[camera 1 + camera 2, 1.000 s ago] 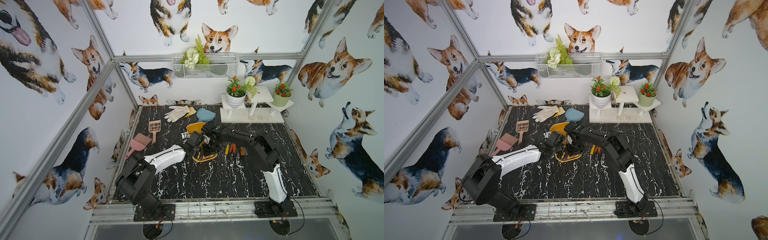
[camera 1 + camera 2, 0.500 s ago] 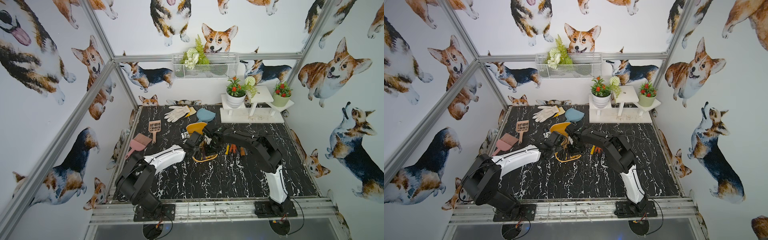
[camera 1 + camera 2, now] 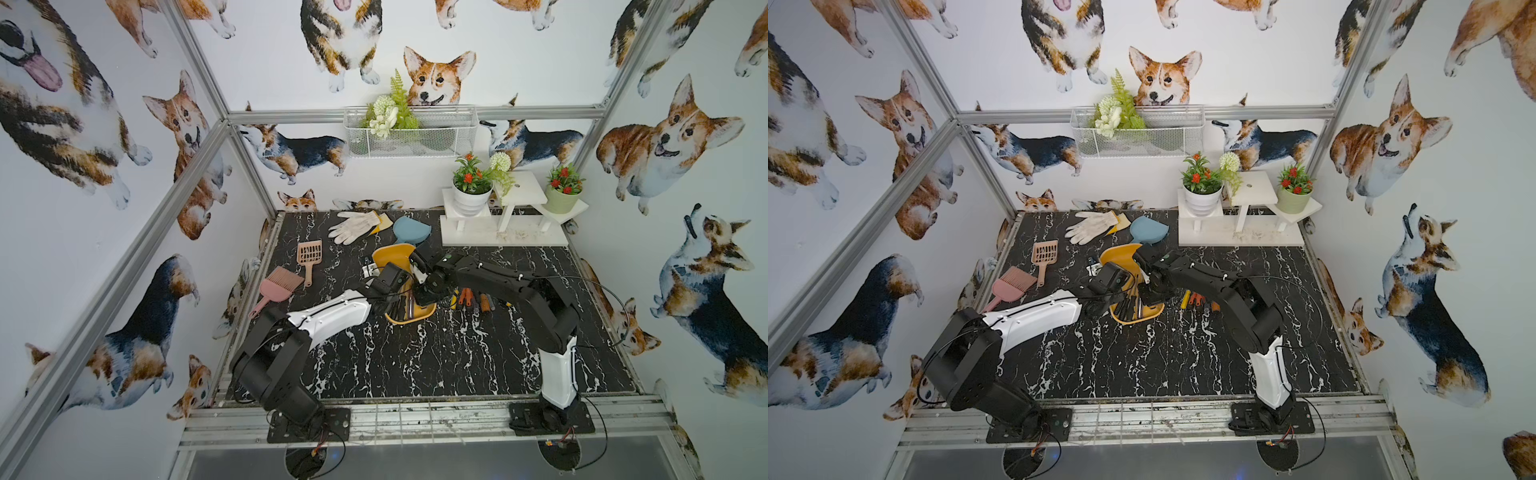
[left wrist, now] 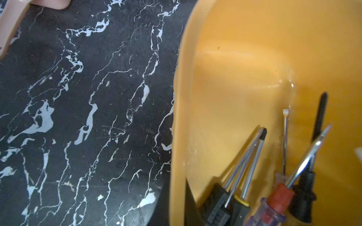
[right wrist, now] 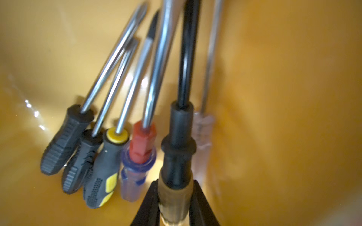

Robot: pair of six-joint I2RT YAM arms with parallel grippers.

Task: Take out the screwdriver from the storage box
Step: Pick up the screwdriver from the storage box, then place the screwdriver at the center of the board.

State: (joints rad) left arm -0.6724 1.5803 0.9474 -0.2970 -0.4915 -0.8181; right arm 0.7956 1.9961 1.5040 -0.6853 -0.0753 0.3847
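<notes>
A: Where is the screwdriver (image 5: 177, 137)?
B: Inside the box (image 5: 284, 88). It has a black shaft and collar and an amber handle, and it lies between a red-collared driver (image 5: 142, 142) and a clear driver (image 5: 202, 135), near one wall

A: Is it held?
B: Yes. The right claw (image 5: 175, 188) has a finger pressed on each side of the amber handle, parted only as wide as that handle

A: Is it off the box floor?
B: Cannot tell, the wrist view is blurred there

A: What else is in the box?
B: Three other drivers (image 5: 86, 152) besides those two, fanned side by side with their handles together. Two are black and ribbed, one is black and yellow

A: And the left claw (image 4: 177, 199)?
B: Closed tight on the box rim, with one dark finger inside the wall and the other outside

A: What is around the box?
B: In both top views it sits mid-table (image 3: 415, 365). A row of loose drivers (image 3: 473, 299) lies just beside it on the right arm's side. A scoop (image 3: 309, 253) and a pink brush (image 3: 280, 286) lie toward the left wall and a glove (image 3: 353, 226) at the back, all apart from the box
</notes>
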